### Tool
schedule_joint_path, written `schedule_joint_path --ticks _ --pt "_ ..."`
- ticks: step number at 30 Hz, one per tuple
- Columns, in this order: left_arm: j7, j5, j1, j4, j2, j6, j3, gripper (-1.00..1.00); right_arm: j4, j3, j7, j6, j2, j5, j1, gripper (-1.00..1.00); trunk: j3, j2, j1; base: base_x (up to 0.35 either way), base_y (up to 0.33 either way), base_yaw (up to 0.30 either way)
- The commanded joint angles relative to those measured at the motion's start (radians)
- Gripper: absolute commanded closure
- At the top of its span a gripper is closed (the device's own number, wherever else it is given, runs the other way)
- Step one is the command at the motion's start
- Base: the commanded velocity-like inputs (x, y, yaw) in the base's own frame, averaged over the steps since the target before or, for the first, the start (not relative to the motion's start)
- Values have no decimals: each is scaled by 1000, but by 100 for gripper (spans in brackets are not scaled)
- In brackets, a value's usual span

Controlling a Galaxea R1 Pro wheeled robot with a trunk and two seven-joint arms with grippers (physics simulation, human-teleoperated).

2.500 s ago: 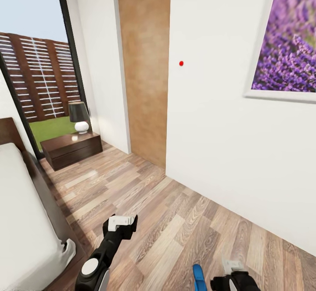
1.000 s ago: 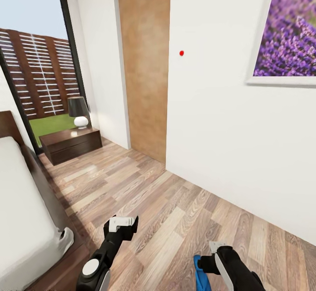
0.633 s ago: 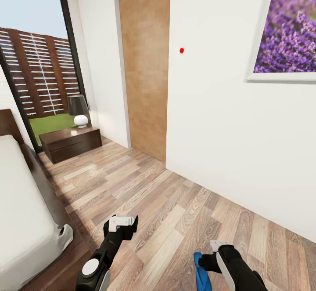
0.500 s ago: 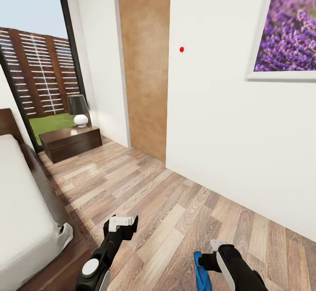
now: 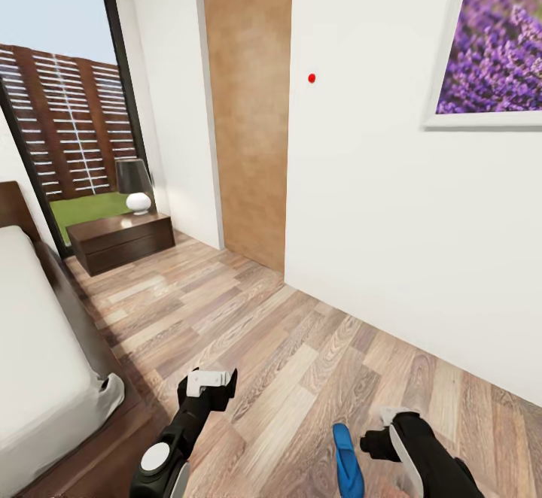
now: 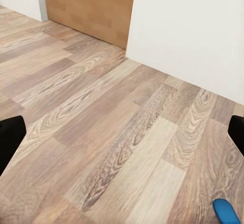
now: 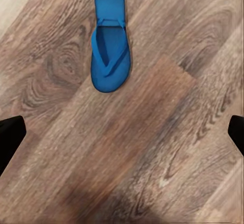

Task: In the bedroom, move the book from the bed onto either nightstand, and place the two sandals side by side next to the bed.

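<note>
1. Bedroom floor (image 5: 248, 317): bed (image 5: 45, 378) along its left edge, nightstand (image 5: 124, 242) with lamp (image 5: 135, 186) at the far-left corner by the window. No book in view.
2. Right gripper (image 5: 380, 438): has swung outward since a second ago and now sits just right of the sandal, apart from it. Wrist view shows its fingers spread wide, nothing held.
3. Left gripper (image 5: 209, 381): unchanged, wide open, empty, over bare floor near the bed's edge.
4. Sandal (image 7: 109, 46): flat on the floor, free. Likely just released or not yet grasped; second sandal unseen, so pairing isn't done.
</note>
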Motion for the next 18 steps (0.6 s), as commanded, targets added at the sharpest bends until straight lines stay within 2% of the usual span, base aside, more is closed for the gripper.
schedule_joint_path --ticks 1,6,9,12,18 --pt "0 0 0 -1 0 6 -1 -100 -3 -1 2 11 -5 1 0 -100 -4 -8 4 0 0 0" --pt "1 0 0 -1 0 6 -22 -100 -5 -1 2 15 -8 1 0 -100 -20 -43 23 0 0 0" --pt "1 0 0 0 0 6 -50 -100 -6 -1 2 16 -9 2 0 -100 -29 -64 34 0 0 0" --pt "2 0 0 0 0 6 -63 -100 -7 -1 2 17 -9 3 0 -100 -39 -85 46 0 0 0" --pt "2 0 0 0 1 6 -71 -100 -7 0 2 17 -9 4 0 -100 -58 -127 69 0 0 0"
